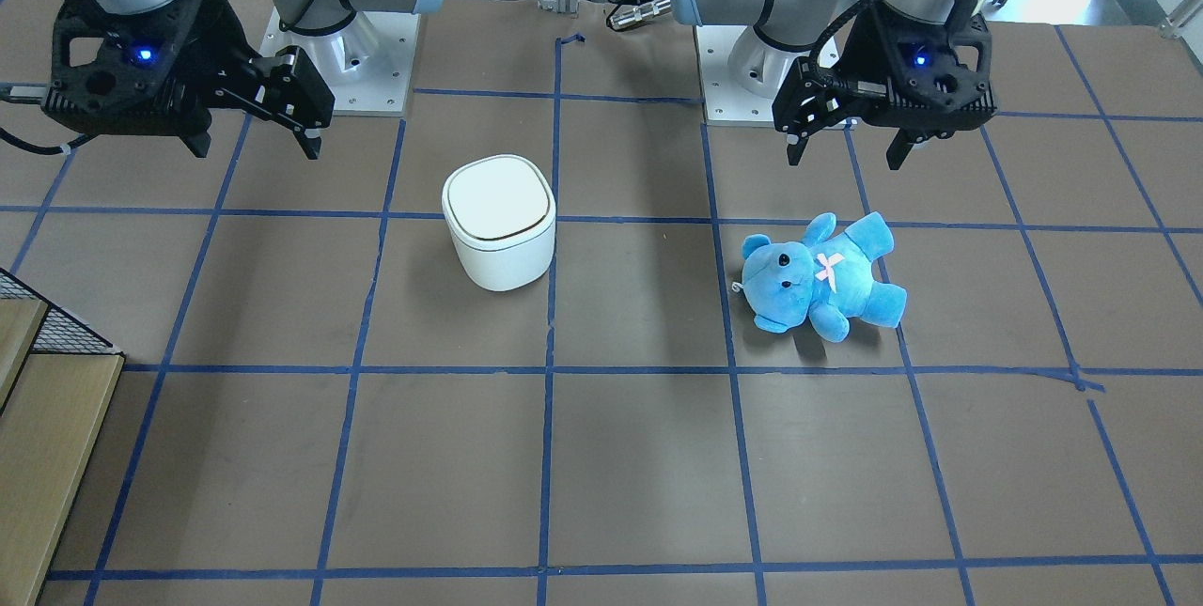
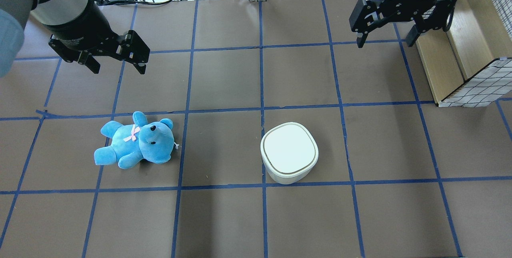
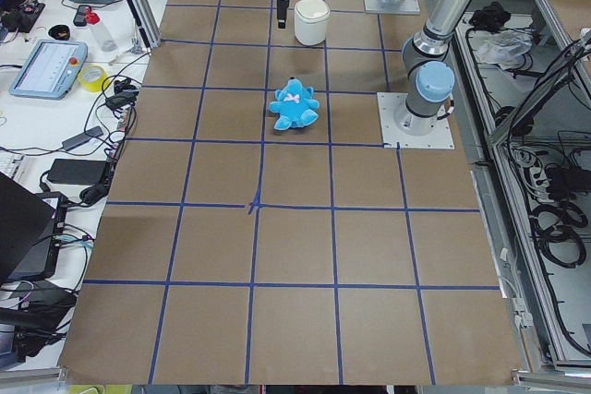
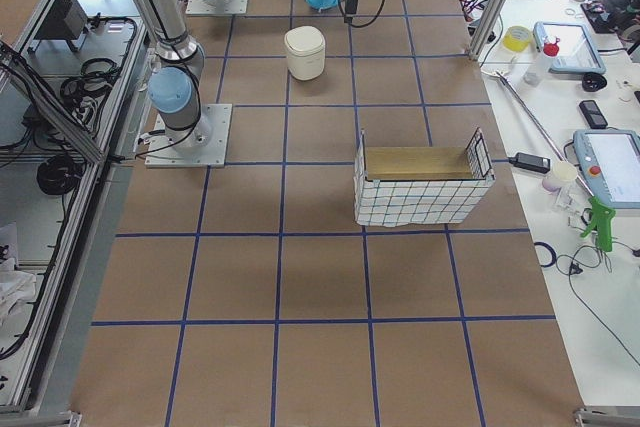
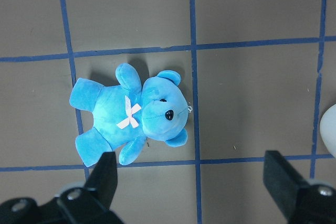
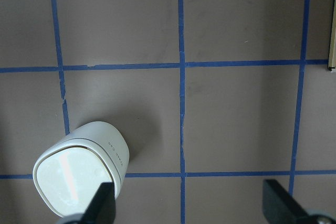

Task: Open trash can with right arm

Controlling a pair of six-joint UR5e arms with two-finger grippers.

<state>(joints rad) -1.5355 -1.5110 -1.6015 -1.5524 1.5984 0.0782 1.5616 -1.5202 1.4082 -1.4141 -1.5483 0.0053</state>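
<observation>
The white trash can (image 1: pixel 498 221) stands upright on the brown table with its lid shut; it also shows in the overhead view (image 2: pixel 289 152) and at the lower left of the right wrist view (image 6: pixel 79 182). My right gripper (image 2: pixel 385 45) is open and empty. It hangs above the table, beyond the can and to its right in the overhead view, apart from it. In the front view the right gripper (image 1: pixel 256 147) is at the upper left. My left gripper (image 2: pixel 119 70) is open and empty, above a blue teddy bear (image 2: pixel 136 146).
The teddy (image 1: pixel 822 277) lies on its back on my left side. A wooden box with a wire-mesh wall (image 2: pixel 460 62) stands at the table's right edge, close to the right arm. Blue tape lines grid the table. Cables and devices lie beyond the far edge.
</observation>
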